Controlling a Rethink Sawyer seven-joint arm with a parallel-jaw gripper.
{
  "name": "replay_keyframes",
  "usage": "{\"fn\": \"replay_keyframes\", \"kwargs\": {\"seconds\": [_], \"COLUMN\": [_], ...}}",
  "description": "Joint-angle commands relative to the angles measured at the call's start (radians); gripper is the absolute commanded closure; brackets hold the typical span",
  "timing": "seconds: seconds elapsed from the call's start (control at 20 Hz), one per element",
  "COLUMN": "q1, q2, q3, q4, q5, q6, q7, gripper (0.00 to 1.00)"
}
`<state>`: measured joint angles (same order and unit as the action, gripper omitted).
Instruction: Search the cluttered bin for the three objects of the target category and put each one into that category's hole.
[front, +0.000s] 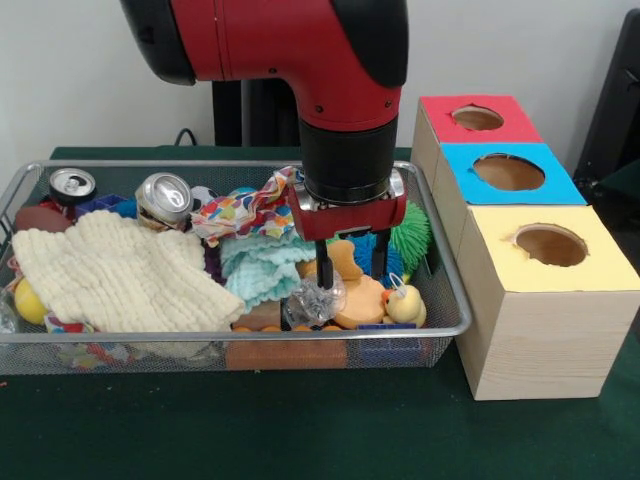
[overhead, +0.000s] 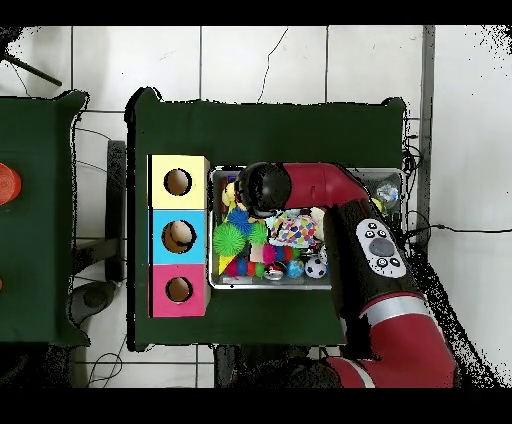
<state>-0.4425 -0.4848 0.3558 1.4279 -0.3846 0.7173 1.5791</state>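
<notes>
Front view: the hand (front: 350, 268) is down inside the wire bin (front: 200, 334), right-hand part, fingers (front: 380, 258) spread apart either side of an orange soft toy (front: 352, 290). Nothing visibly clamped; contact with the toy cannot be confirmed from this angle.

Just beside the toy: a small yellow duck (front: 405, 303) to the right, a crumpled clear wrapper (front: 318, 297) to the left. Behind the hand: a green spiky ball (front: 410, 234), a mint knitted cloth (front: 258, 268) and a confetti-print cloth (front: 243, 212). A cream knitted cloth (front: 115, 272) covers the bin's left half, with two drink cans (front: 165, 198) at the back left.

Three wooden boxes sit right of the bin, touching it: yellow-topped box (front: 545, 310) nearest, blue box (front: 508, 172) in the middle, red box (front: 478, 118) farthest. Each has one round hole on top.

Overhead view: the arm (overhead: 370, 270) lies across the bin and hides the hand and most of the contents. It does show the spiky ball (overhead: 229, 240) against the box-side wall, plus a small football (overhead: 316, 267) that the front view only partly shows. All of it sits on the green bench (overhead: 250, 130).
</notes>
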Motion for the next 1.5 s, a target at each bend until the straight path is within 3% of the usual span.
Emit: {"fn": "replay_keyframes", "kwargs": {"seconds": [0.05, 0.8, 1.5], "q1": [0.009, -0.028, -0.042], "q2": [0.043, 0.028, 0.021], "q3": [-0.018, 0.012, 0.027], "q4": [0.019, -0.086, -0.096], "q5": [-0.04, -0.066, -0.1], "q6": [-0.015, 0.117, 0.113], "q7": [0.027, -0.143, -0.173], "gripper": [0.0, 0.0, 0.0]}}
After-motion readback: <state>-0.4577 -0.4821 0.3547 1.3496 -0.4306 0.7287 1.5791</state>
